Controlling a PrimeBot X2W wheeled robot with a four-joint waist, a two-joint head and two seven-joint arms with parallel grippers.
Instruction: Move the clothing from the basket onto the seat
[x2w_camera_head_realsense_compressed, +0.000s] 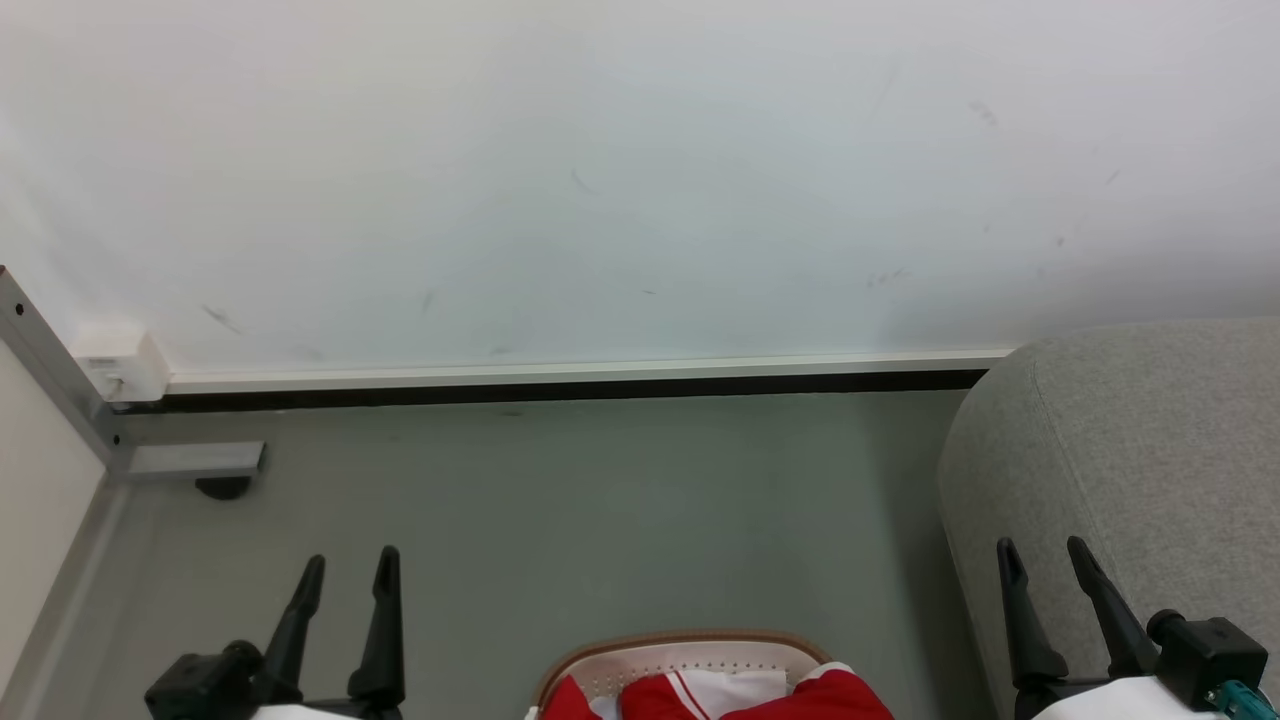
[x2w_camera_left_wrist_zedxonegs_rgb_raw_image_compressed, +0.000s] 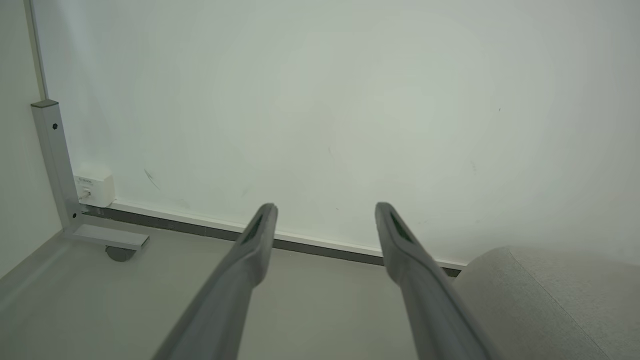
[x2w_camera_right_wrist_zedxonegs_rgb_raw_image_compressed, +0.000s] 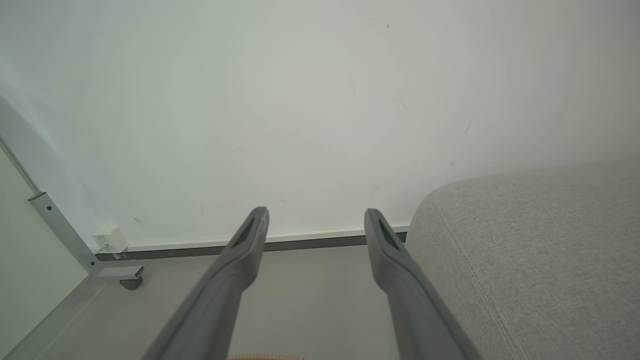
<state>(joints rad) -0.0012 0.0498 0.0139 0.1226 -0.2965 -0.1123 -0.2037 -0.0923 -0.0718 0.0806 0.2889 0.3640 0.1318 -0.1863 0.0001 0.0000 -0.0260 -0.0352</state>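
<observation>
A: How will the red clothing (x2w_camera_head_realsense_compressed: 700, 697) handle?
B: Soft, light and floppy, I'd judge. Pinch a raised fold. It lies in the basket (x2w_camera_head_realsense_compressed: 690, 646), on the floor left of the grey seat (x2w_camera_head_realsense_compressed: 1150, 450).
A: And the 2 arms?
B: The left end effector (x2w_camera_head_realsense_compressed: 352, 556) and right end effector (x2w_camera_head_realsense_compressed: 1041, 545) are spread wide, holding nothing. The basket is mostly cut off, so the garment count is unclear.

Left gripper (x2w_camera_head_realsense_compressed: 350, 567) low left, right gripper (x2w_camera_head_realsense_compressed: 1045, 555) low right; both sets of fingers spread apart, pointing forward, holding nothing.
</observation>
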